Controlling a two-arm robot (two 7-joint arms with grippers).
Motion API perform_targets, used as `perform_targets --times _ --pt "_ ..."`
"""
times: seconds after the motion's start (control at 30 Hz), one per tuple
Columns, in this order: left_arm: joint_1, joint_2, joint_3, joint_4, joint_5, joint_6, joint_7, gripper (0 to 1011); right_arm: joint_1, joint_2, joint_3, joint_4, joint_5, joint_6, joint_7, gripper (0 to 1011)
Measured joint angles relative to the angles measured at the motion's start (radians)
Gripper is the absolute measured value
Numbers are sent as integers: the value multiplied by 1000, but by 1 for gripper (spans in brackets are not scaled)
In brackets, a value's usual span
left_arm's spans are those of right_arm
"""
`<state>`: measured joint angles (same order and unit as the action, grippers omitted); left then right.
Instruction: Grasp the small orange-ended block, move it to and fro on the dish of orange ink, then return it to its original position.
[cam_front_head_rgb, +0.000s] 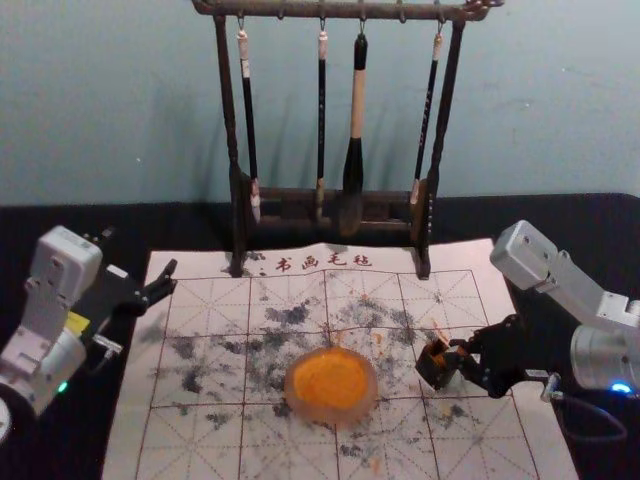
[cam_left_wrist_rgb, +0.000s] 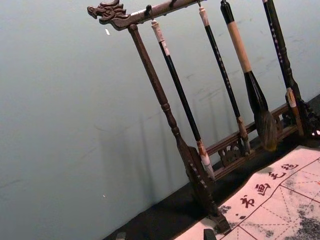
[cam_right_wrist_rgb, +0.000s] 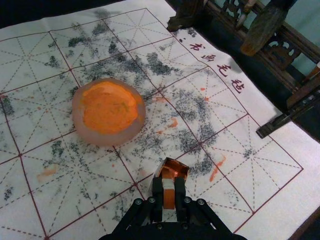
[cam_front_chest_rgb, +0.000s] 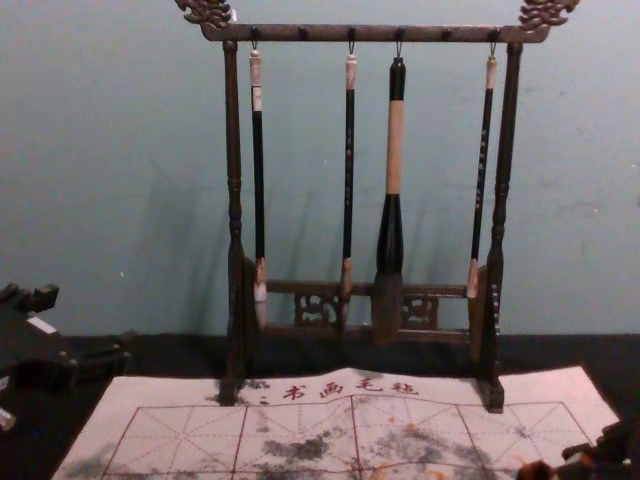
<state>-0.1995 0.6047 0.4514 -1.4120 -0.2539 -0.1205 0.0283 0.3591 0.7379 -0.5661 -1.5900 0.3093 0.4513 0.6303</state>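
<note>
While the left tool (cam_front_head_rgb: 140, 253) gapes by the mat (cam_front_head_rgb: 133, 435), the right tool (cam_front_head_rgb: 456, 359) clamps the orange-ended block (cam_right_wrist_rgb: 169, 198) right of the dish (cam_front_head_rgb: 332, 418).

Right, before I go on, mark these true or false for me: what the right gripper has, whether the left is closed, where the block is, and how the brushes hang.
1. The right gripper has the orange-ended block between its fingers. True.
2. The left gripper is closed. False: the left gripper has its fingers spread well apart.
3. The block is over the orange ink. False: it is off to the right of the ink dish, at the mat's right side.
4. Four brushes hang from the rack. True.
5. The thickest brush hangs leftmost in the head view. False: it is third from the left.
</note>
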Motion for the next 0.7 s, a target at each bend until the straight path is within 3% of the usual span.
perform_targets --times 0.7 --pt "0 0 0 0 0 0 0 1001 -1 2 1 -2 0 -1 0 119"
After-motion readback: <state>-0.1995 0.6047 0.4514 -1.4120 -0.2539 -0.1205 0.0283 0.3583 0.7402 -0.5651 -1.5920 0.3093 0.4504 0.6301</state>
